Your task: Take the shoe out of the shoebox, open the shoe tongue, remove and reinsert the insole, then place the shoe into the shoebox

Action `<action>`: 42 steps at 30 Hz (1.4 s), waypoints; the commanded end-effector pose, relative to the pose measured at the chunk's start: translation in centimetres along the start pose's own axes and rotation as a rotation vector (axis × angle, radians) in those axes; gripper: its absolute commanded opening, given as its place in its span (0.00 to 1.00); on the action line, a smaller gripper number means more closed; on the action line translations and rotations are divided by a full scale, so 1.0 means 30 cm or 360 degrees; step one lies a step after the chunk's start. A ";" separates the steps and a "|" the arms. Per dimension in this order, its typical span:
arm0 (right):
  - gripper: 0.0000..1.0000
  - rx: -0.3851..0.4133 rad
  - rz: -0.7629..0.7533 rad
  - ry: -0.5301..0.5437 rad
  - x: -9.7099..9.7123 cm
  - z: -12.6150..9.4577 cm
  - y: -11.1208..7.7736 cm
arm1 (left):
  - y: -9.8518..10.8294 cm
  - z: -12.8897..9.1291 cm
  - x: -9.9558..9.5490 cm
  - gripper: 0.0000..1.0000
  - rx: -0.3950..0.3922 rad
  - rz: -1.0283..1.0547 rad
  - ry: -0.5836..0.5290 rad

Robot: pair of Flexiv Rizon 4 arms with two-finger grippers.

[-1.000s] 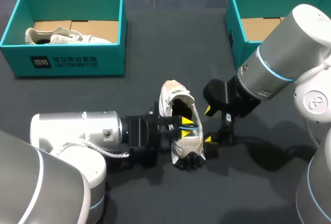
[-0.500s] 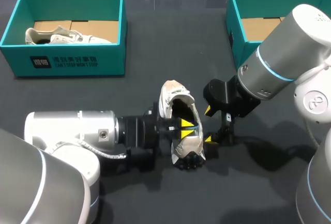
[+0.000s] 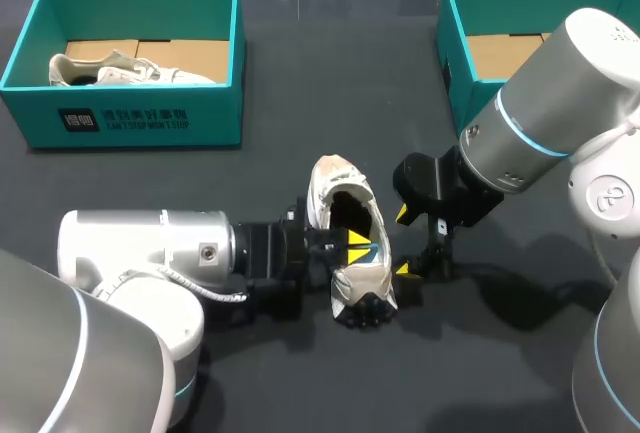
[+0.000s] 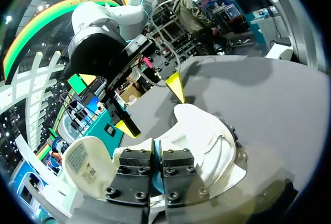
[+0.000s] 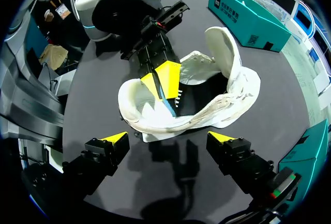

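Left gripper [image 3: 360,246] jaws clamped on blue insole [image 5: 167,105] inside white sneaker [image 3: 337,175]; right gripper [image 3: 402,242] jaws spread wide, just beside sneaker.

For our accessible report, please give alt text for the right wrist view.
The left gripper, inside a white shoe on the dark table, is shut on its blue insole. The right gripper is open, the shoe ahead of it.

Silver-grey arms [image 3: 140,253] with pale blue rings, black wrist blocks [image 3: 270,258], screw-studded black fingers [image 4: 133,175], yellow tips [image 5: 115,138]
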State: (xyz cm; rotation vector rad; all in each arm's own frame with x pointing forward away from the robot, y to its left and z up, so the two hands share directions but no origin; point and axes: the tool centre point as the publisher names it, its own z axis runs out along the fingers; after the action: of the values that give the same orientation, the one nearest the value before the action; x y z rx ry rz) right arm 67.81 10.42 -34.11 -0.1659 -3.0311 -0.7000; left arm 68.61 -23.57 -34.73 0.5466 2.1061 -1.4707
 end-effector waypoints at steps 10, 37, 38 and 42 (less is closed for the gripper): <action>1.00 0.0002 0.0001 -0.0005 0.005 0.001 -0.001 | -0.060 -0.027 -0.009 0.12 0.0058 -0.0048 0.0075; 1.00 0.0002 0.0001 -0.0005 0.005 0.001 -0.001 | -0.174 -0.097 -0.037 0.18 0.0184 -0.0072 0.0293; 1.00 0.0002 0.0001 -0.0005 0.005 0.001 -0.001 | -0.174 -0.102 -0.041 0.18 0.0180 -0.0067 0.0304; 1.00 0.0002 0.0001 -0.0005 0.005 0.001 -0.001 | -0.169 -0.130 -0.059 0.15 0.0184 -0.0067 0.0356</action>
State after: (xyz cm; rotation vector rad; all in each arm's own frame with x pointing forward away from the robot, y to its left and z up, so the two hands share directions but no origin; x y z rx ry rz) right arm 67.81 10.42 -34.11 -0.1659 -3.0311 -0.7000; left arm 65.95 -22.62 -29.48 0.7077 2.1934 -1.6317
